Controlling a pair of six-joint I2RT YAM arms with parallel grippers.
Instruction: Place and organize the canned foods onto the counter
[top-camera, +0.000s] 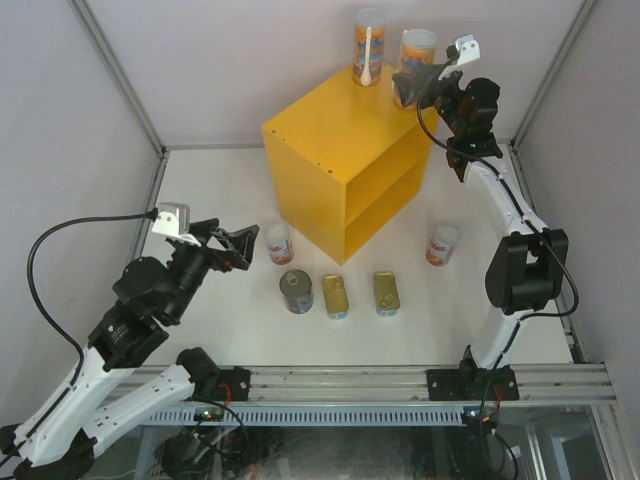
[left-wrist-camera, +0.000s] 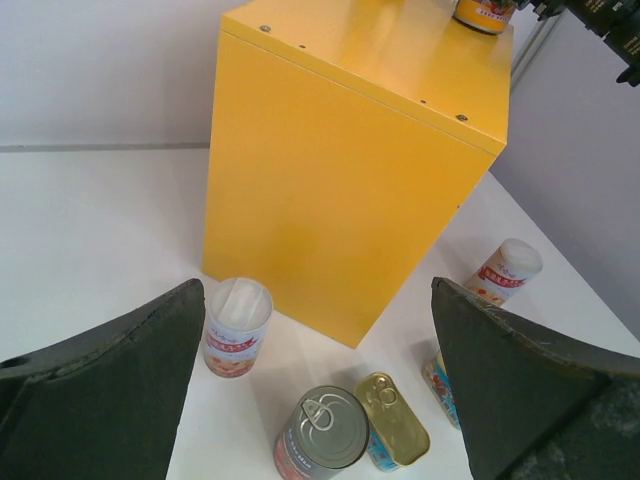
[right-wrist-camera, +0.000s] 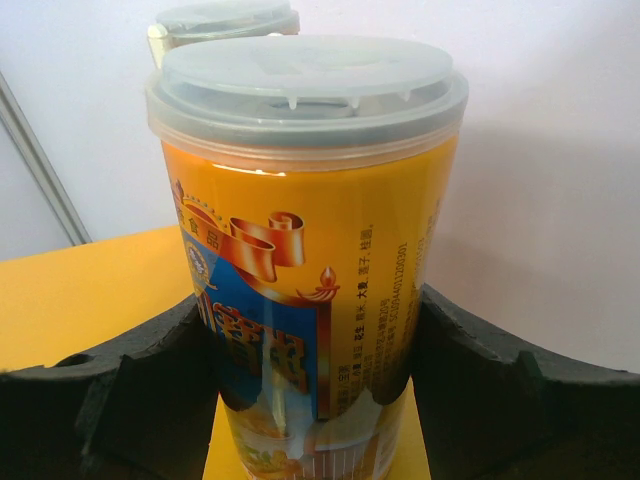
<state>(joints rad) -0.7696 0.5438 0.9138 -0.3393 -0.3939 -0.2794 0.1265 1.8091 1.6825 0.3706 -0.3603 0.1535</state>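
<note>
The yellow counter (top-camera: 340, 150) stands mid-table. On its top at the back stands one tall orange-labelled can (top-camera: 369, 47). Beside it my right gripper (top-camera: 410, 85) is shut on a second tall can (top-camera: 417, 55), its pads pressing both sides of the can (right-wrist-camera: 305, 260) above the yellow top (right-wrist-camera: 90, 290); its base is on the yellow top. On the table lie a small can (top-camera: 279, 243), another small can (top-camera: 443, 244), a dark round tin (top-camera: 296, 291) and two flat gold tins (top-camera: 335, 296) (top-camera: 386, 293). My left gripper (top-camera: 235, 248) hangs open and empty, left of the small can (left-wrist-camera: 236, 325).
White walls and metal frame posts close in the table on three sides. The counter's open shelf side (top-camera: 385, 200) faces right. The right arm (top-camera: 520, 260) reaches up along the right wall. A rail (top-camera: 340, 385) runs along the near edge.
</note>
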